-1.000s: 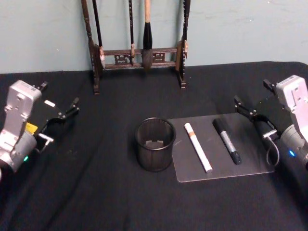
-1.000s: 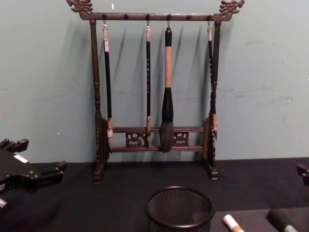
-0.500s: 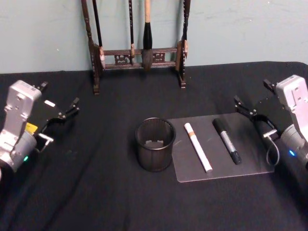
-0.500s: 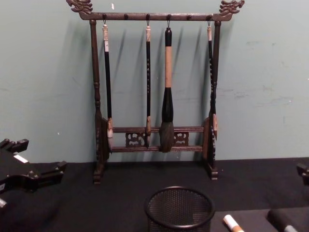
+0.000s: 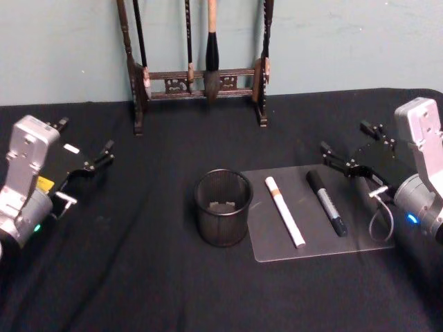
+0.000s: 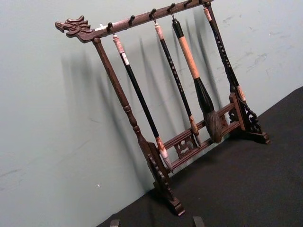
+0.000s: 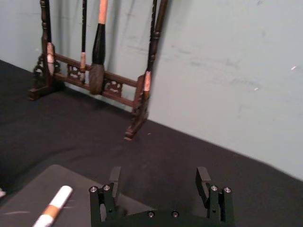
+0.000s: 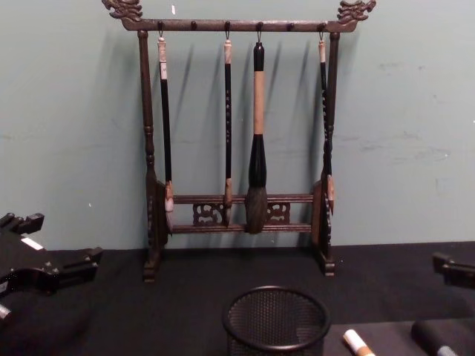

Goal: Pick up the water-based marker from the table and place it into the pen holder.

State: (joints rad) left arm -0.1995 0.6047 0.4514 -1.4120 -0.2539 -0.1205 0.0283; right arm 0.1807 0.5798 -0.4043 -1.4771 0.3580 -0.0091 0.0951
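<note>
1. Nearest us, two markers are lying on a grey mat: a white marker with an orange band, and a black marker to its right, apart from it. We cannot tell which of them is the water-based one.
2. Just left of the mat, the pen holder is standing upright on the black table, with no marker standing in it yet.
3. The right gripper is what we are seeing change. Over the last second it has swung in from beyond the mat's right edge and is now hanging near the black marker's far end, fingers spread wide and gripping nothing. We are reading this as the reach beginning, so the pick is still ahead.
4. The left gripper is staying parked at far left, also spread and empty.
5. Farthest back, the brush rack is standing by the wall.
</note>
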